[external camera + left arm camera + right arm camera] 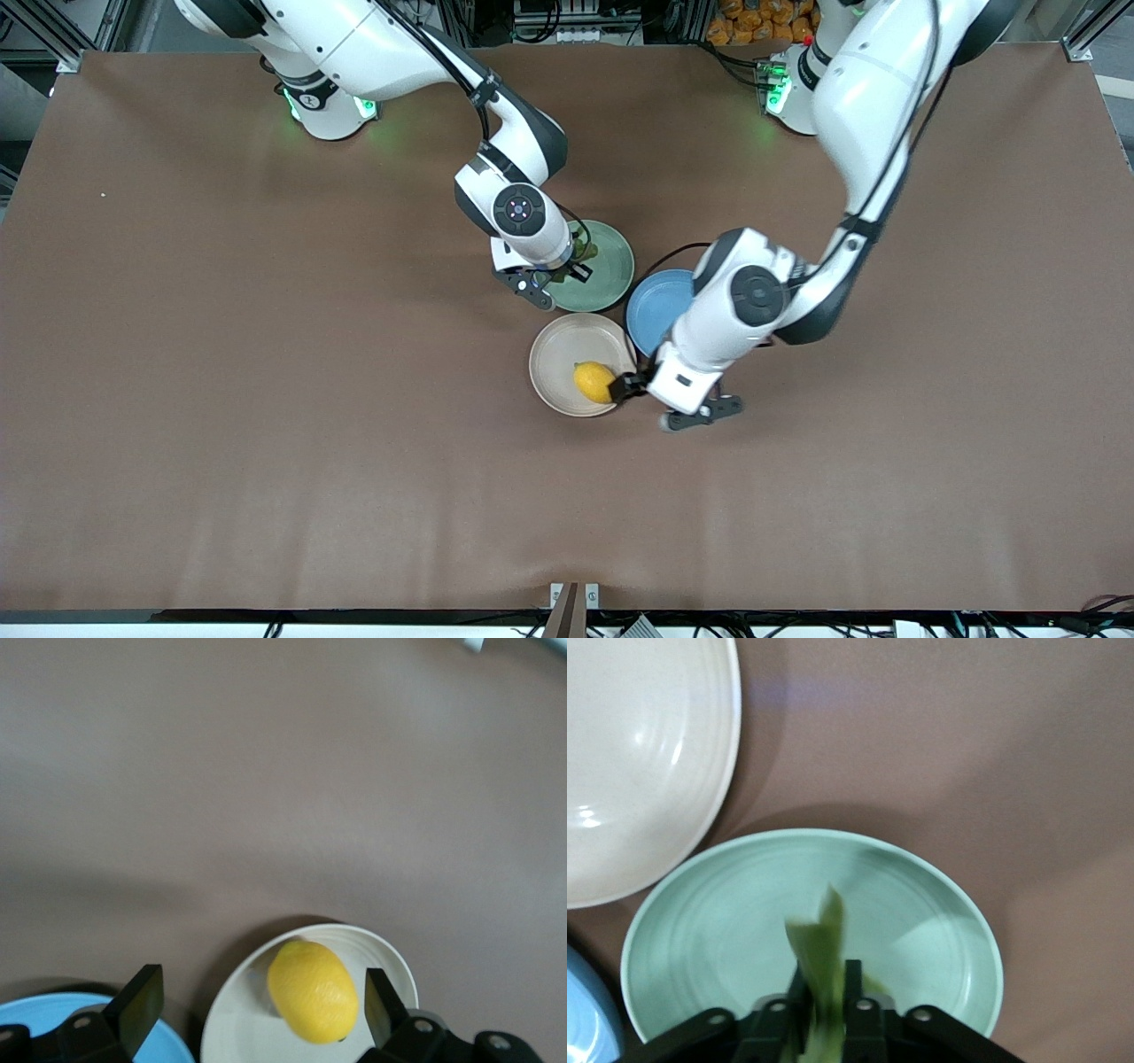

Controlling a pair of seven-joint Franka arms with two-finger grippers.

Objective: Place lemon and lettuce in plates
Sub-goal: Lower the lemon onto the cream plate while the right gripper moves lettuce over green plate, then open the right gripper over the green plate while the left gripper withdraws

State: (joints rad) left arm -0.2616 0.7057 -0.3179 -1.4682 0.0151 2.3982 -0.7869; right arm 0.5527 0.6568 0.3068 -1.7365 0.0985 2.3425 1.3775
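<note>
Three plates are sitting clustered mid-table, close together. Beige plate is lying nearest the front camera and is holding the lemon, which is resting on its side near the plate's middle. Mint-green plate is lying farther from the front camera. Blue plate is sitting beside both, toward the left arm's end, partly covered by the left arm; the part showing is carrying nothing.

Left gripper is hanging fairly high over the beige plate's edge, fingers spread wide and gripping nothing. In the left wrist view the lemon is lying in the plate between the fingers, apparently free of both, though contact is hard to judge from this angle.

Right gripper is hovering over the mint-green plate, fingers just starting to open around the lettuce, a pale-green strip sticking out from between them above the plate's centre. In the front view the lettuce is only showing as a dark-green scrap beside the wrist.
</note>
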